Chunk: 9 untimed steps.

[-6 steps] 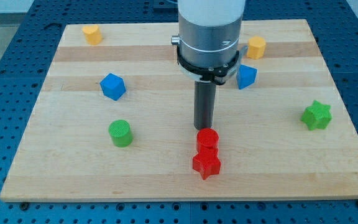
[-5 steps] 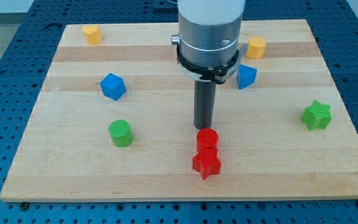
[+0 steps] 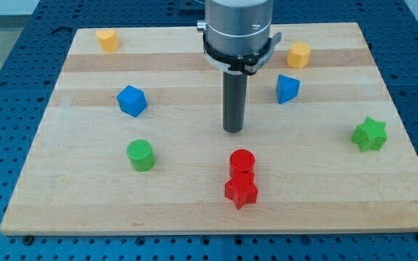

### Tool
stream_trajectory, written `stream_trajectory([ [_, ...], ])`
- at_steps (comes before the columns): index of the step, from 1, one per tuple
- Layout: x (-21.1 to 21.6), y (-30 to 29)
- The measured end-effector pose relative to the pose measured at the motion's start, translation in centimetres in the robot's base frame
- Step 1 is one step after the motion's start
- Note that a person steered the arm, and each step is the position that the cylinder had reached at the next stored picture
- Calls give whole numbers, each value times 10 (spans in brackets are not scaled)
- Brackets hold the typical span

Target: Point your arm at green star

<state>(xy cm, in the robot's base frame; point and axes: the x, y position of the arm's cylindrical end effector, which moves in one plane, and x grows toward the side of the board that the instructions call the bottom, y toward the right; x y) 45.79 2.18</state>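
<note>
The green star (image 3: 369,135) lies near the board's right edge, at mid height. My tip (image 3: 233,130) rests on the board near the middle, well to the left of the green star. It stands a short way above the red cylinder (image 3: 242,162), with a gap between them. The red star (image 3: 241,191) sits just below the red cylinder, touching it.
A green cylinder (image 3: 140,154) lies at lower left. A blue block (image 3: 131,101) is at left and another blue block (image 3: 287,88) right of the rod. Two yellow blocks sit near the top edge, one at left (image 3: 107,40), one at right (image 3: 299,54). The wooden board (image 3: 194,210) rests on a blue perforated table.
My tip has moved up the view and slightly left, away from the red cylinder it was next to. The blocks have not moved.
</note>
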Motion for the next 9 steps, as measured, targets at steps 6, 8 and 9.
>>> stream_trajectory([
  [6, -16, 83],
  [8, -30, 99],
  [9, -37, 117],
])
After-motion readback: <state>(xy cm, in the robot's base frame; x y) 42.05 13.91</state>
